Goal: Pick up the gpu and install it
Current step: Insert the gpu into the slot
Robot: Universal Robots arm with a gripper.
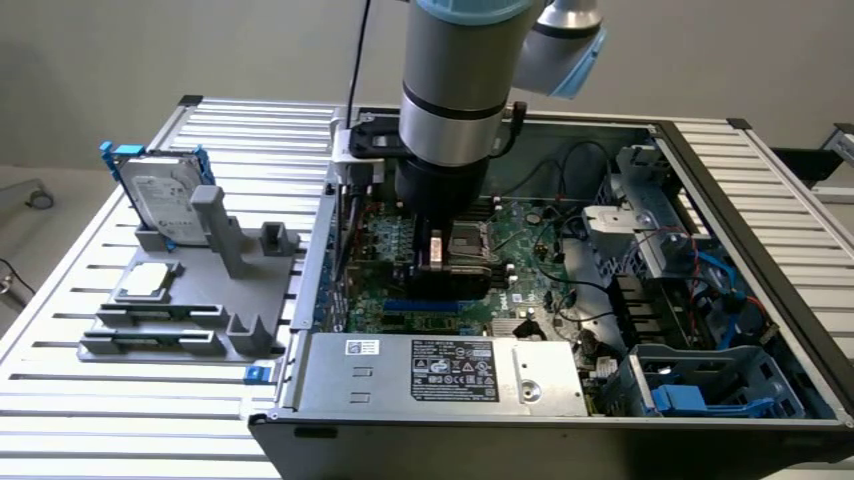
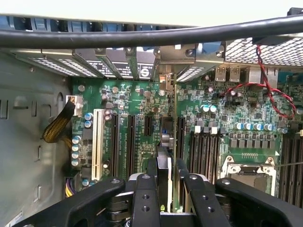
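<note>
Our pincer is closed to a narrow gap on the gpu, which stands on edge between its fingers; we see the card from its thin side, low over the board inside the case; its bracket is against the rear wall, among the slot covers; long black slots lie just beside it. We cannot tell whether the lower edge already sits in a slot or hangs just above one.

We judge that the work is at the seating, and the danger is in the alignment; if the card is tilted, or stands a little beside its slot, a push down would load the board and the contacts instead of entering; the bracket may catch on the rear wall and hold one end high; a grip on so thin a card may slip under pressure, so that it turns between the fingers. Red wires run near, but apart from the card.
</note>
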